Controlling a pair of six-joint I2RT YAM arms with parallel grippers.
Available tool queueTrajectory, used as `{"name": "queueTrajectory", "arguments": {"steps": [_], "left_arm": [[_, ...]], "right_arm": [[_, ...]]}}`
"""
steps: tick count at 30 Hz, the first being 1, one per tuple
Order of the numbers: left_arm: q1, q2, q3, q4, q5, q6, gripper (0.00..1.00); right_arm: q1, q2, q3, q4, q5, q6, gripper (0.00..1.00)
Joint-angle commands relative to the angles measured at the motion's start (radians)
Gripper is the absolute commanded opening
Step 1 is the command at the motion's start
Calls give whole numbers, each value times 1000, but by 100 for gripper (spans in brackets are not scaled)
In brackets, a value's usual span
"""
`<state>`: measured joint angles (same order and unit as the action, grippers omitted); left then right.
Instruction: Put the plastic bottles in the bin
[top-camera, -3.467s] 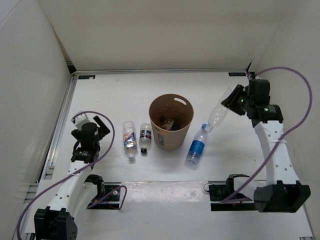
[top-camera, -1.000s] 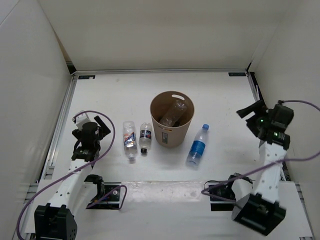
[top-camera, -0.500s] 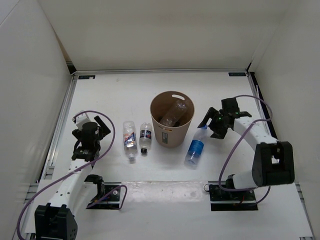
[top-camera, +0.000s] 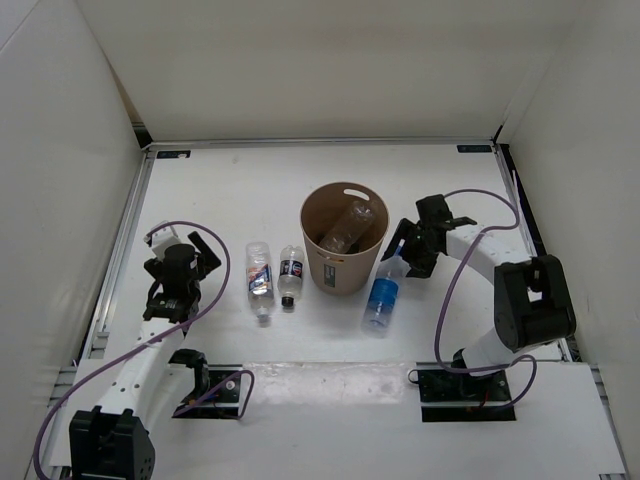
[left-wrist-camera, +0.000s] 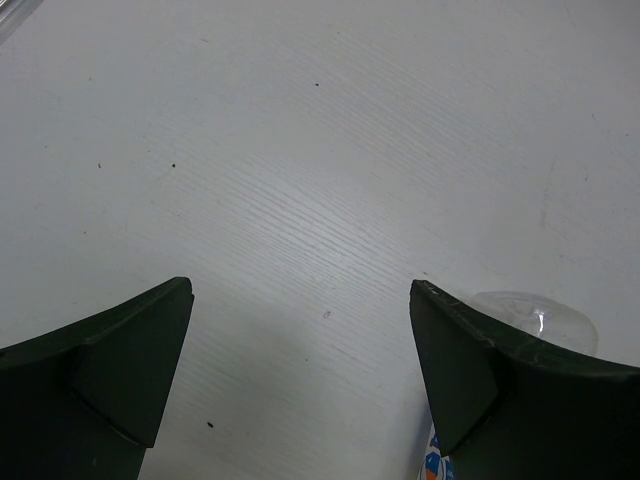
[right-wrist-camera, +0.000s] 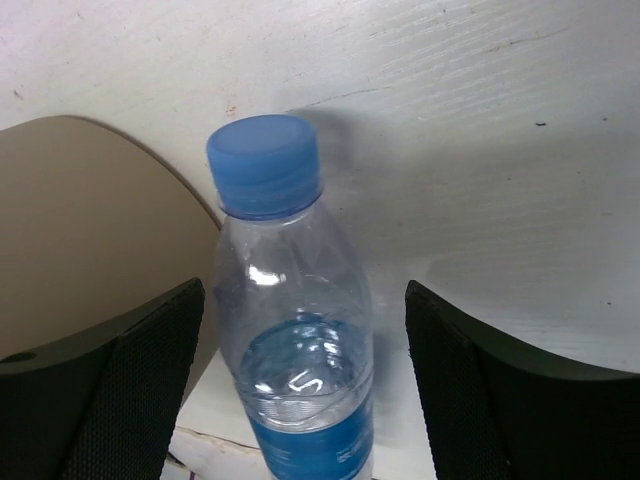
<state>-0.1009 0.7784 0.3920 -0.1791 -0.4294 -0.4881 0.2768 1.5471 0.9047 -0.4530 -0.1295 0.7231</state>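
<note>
The tan bin (top-camera: 322, 262) stands mid-table with a clear unlabelled bottle (top-camera: 349, 227) lying inside it. Just right of the bin lies a blue-labelled bottle (top-camera: 381, 297). My right gripper (top-camera: 406, 252) is open and straddles this bottle's neck end. In the right wrist view the blue-capped bottle (right-wrist-camera: 300, 340) sits between the fingers of the right gripper (right-wrist-camera: 305, 292) with a gap on each side, and the bin wall (right-wrist-camera: 90, 230) is to the left. A white-labelled bottle (top-camera: 259, 279) and a shorter dark-labelled bottle (top-camera: 291, 272) lie left of the bin. My left gripper (top-camera: 203, 256) hangs open beside them.
White walls enclose the table on three sides. In the left wrist view the left gripper (left-wrist-camera: 300, 292) faces bare white table, with a bottle's clear end (left-wrist-camera: 535, 318) peeking past the right finger. Two mounting plates (top-camera: 212, 390) sit at the near edge.
The right arm swung in from the right side to the blue-labelled bottle and its jaws started narrowing. That bottle shifted slightly left. The left arm stayed still.
</note>
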Motion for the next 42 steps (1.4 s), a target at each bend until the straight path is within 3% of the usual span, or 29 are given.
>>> {"name": "queueTrajectory", "arguments": {"steps": [1, 16, 19, 23, 29, 37, 42], "left_arm": [[3, -1, 36, 10, 4, -6, 100], [3, -8, 34, 9, 4, -6, 100], [4, -5, 34, 7, 3, -7, 100], [3, -7, 34, 10, 3, -7, 100], [4, -5, 31, 12, 3, -6, 100], [3, -10, 33, 7, 1, -9, 100], [4, -13, 31, 7, 1, -9, 100]], "right_arm": [[9, 11, 5, 28, 10, 33, 82], [16, 44, -56, 109, -56, 85, 74], [13, 60, -62, 123, -76, 87, 67], [-11, 70, -81, 145, -98, 81, 46], [-53, 1, -87, 108, -101, 61, 28], [2, -164, -10, -55, 76, 41, 18], [-47, -291, 14, -163, 208, -1, 12]]}}
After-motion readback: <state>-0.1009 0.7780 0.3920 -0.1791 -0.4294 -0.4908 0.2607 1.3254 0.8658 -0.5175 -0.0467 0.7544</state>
